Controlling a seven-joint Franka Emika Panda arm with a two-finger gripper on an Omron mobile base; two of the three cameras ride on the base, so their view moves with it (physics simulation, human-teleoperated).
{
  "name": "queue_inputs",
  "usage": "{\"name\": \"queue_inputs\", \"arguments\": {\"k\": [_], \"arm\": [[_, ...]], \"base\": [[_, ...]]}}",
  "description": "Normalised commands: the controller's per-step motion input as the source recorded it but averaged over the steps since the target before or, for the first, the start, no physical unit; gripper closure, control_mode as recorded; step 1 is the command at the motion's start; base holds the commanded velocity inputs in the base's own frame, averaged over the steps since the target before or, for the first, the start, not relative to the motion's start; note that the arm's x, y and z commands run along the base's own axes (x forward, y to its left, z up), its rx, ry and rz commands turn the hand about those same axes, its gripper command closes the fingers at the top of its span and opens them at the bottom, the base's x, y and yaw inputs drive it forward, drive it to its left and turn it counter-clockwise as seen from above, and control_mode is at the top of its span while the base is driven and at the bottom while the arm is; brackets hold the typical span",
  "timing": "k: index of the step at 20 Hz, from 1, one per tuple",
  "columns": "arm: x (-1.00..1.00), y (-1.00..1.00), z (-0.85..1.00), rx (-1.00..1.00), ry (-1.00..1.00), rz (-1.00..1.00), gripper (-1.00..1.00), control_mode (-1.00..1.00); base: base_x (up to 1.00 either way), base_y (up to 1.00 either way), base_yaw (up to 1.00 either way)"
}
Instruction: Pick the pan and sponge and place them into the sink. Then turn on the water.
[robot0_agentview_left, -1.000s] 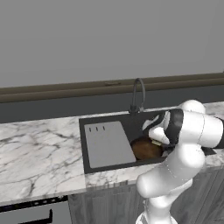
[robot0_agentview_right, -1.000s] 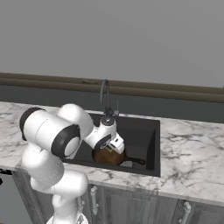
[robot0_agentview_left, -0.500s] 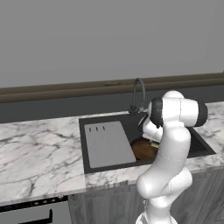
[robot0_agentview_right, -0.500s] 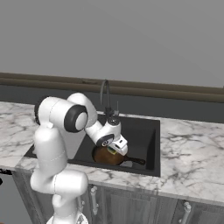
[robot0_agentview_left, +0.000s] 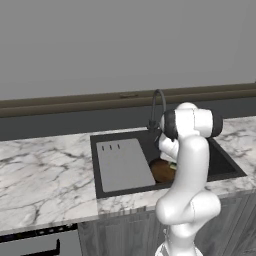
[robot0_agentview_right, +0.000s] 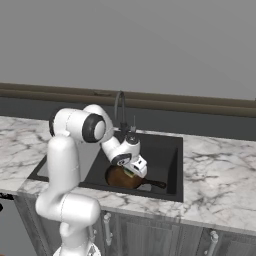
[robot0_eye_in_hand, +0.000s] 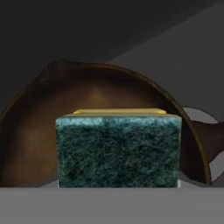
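Note:
The dark-brown pan (robot0_agentview_right: 119, 178) lies in the basin of the charcoal sink (robot0_agentview_right: 169, 150), its handle (robot0_agentview_right: 153, 183) pointing right. My gripper (robot0_agentview_right: 135, 169) reaches down into the basin just above the pan's right side. In the hand view the sponge (robot0_eye_in_hand: 118, 151), dark green face toward the camera with a yellow edge on top, sits close up between the jaws, so the gripper is shut on it. Behind it curves the pan's rim (robot0_eye_in_hand: 109, 74). The pan (robot0_agentview_left: 160, 171) also shows beside the arm in the left base view. No water runs from the faucet (robot0_agentview_right: 120, 107).
A grey slotted drainboard (robot0_agentview_left: 122, 164) covers the sink's left part. The thin arched faucet (robot0_agentview_left: 158, 107) stands at the back rim, close to my forearm. Marble counter (robot0_agentview_left: 45, 175) stretches left and right (robot0_agentview_right: 215, 175); a dark backsplash ledge runs behind.
My elbow and upper arm have swung from a low lean to standing upright in front of the sink. The hand with the sponge has stayed low over the pan.

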Motion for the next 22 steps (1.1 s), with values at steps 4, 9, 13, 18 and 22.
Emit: {"name": "queue_inputs", "arguments": {"k": [4,9,13,18,22], "arm": [[0.11,-0.01,-0.28,0.01,0.03,0.04,1.0,-1.0],[0.0,0.0,-0.07,0.03,0.0,0.02,-1.0,-1.0],[0.0,0.0,0.04,0.06,0.0,0.0,-1.0,-1.0],[0.0,0.0,0.28,0.08,0.0,0.0,-1.0,-1.0],[-0.01,0.0,0.52,0.04,0.0,0.0,-1.0,-1.0]], "base": [[0.0,0.0,0.0],[0.0,0.0,0.0],[0.0,0.0,0.0],[0.0,0.0,0.0],[0.0,0.0,0.0]]}}
